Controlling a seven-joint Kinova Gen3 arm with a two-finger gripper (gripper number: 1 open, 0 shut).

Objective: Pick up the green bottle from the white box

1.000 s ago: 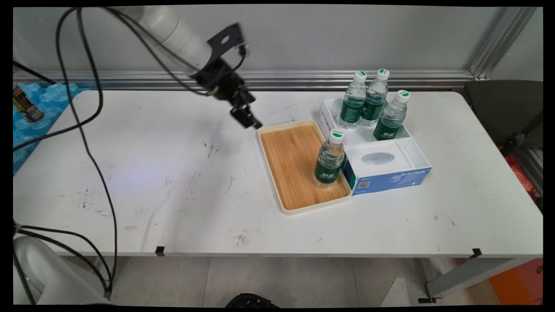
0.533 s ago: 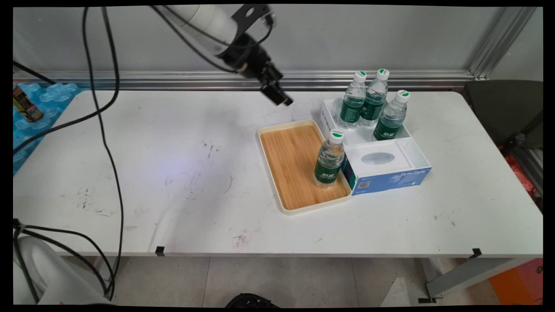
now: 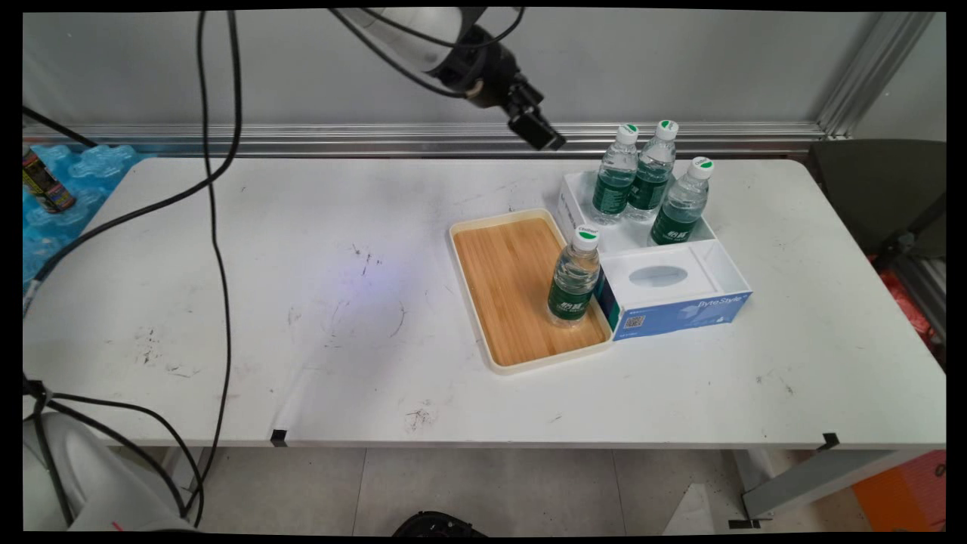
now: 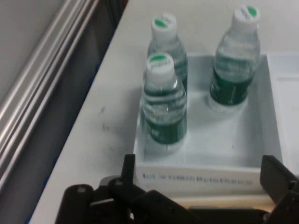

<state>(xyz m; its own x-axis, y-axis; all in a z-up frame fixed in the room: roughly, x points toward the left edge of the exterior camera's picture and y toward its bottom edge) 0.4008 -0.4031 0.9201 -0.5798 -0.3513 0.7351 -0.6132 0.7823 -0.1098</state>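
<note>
My gripper (image 3: 548, 140) hangs high over the table's back edge, just left of three green-labelled water bottles. These bottles (image 3: 614, 177) (image 3: 651, 172) (image 3: 682, 202) stand upright in an open white box (image 3: 627, 236). In the hand view the gripper (image 4: 201, 175) is open and empty, its fingers (image 4: 128, 170) wide apart at the box's near wall (image 4: 196, 178). The closest bottle (image 4: 163, 100) stands straight ahead, with one (image 4: 167, 39) behind it and one (image 4: 233, 56) to the right. A fourth bottle (image 3: 574, 279) stands on the wooden tray (image 3: 506, 279).
A blue-and-white tissue box (image 3: 680, 291) adjoins the white box and the tray. Black cables (image 3: 219, 227) hang over the table's left half. A can (image 3: 45, 185) on blue packaging sits off the left end. An aluminium rail (image 3: 302, 140) runs along the wall; a dark chair (image 3: 876, 189) stands right.
The gripper has risen from near the tray's far-left corner and travelled right, up to the bottles in the white box. The bottles, tray and boxes have not moved.
</note>
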